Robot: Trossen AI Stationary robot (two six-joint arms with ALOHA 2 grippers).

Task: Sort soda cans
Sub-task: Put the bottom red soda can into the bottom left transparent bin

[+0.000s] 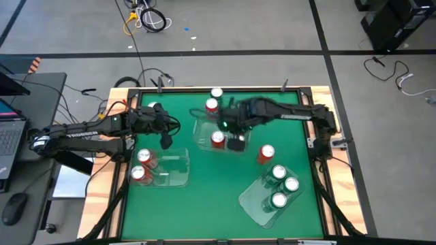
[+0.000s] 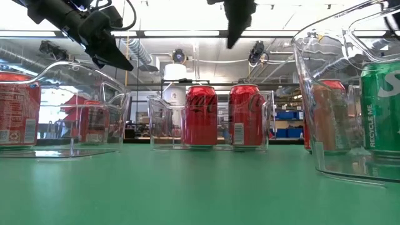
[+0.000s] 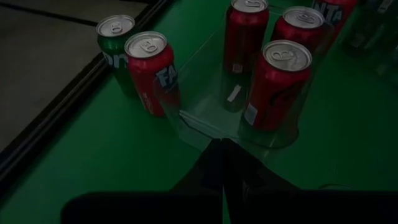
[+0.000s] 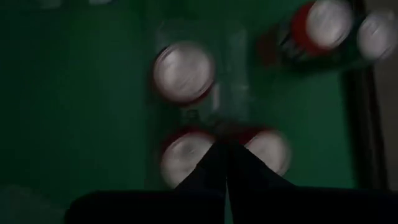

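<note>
Three green cans fill the nearest bin; beyond it a loose red can stands upright, just beside the middle bin. Right gripper, fingers closed and empty, hovers over that bin, nearer than the left gripper, also closed.

Grey concrete floor crossed by dark tape lines. Loose cables far left of centre; black equipment far right corner. Laptop and mouse on desk, left. Beyond the table: ceiling strip lights, ducting, blue bins on shelving.
</note>
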